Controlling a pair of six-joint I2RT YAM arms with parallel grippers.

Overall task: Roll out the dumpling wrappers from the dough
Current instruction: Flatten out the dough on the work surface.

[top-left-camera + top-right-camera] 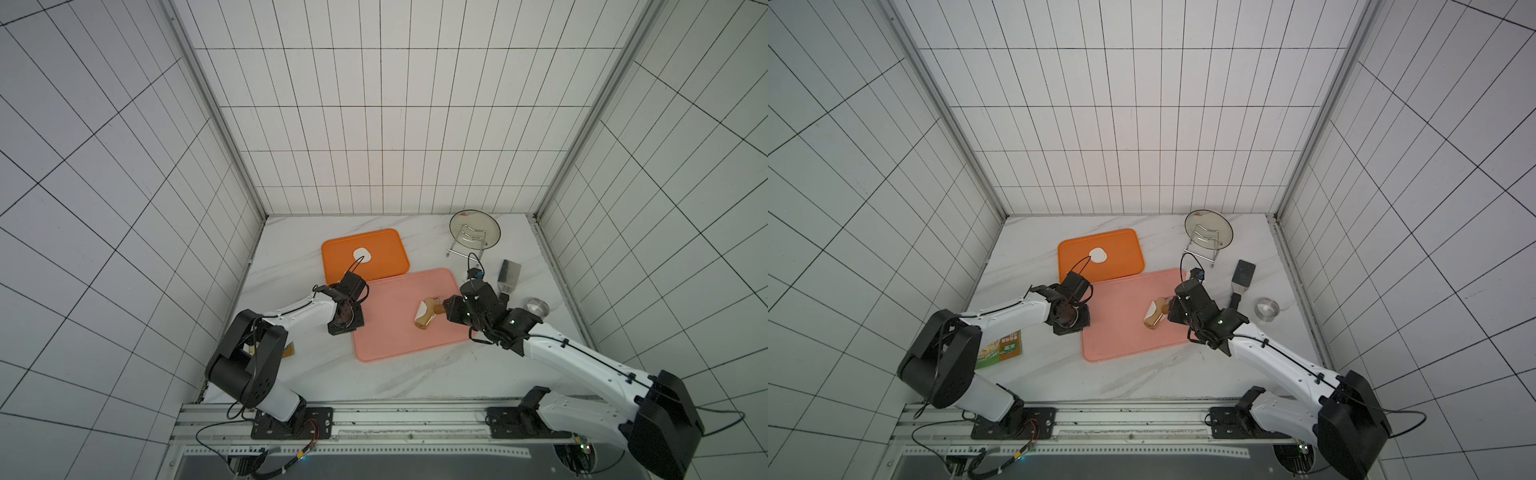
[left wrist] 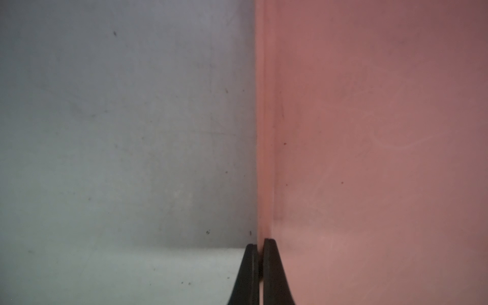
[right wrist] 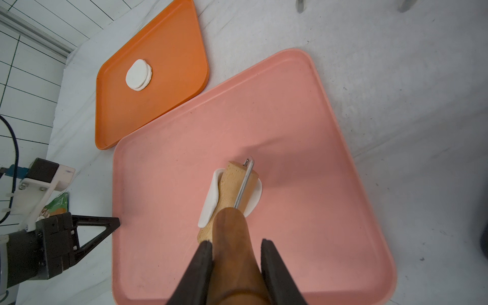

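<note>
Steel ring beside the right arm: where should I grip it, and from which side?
Probably by its wall, from straight above: the steel ring stands open end up, so one finger goes inside, one outside.

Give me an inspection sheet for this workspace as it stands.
Surface: marble table, faintly speckled.
Job's things: dough on the pink tray, curling up beside the roller that lies on it; wrappers stacked on the orange tray.
Clutter: glass lid on a wire rack, scraper, steel ring, packet by the left arm.
Hands: left hand closed on the pink tray's rim; right hand closed on the roller's handle.
Cables: looped cable at the left wrist; loose wires below the base rail.
Surroundings: white tiled walls.
</note>
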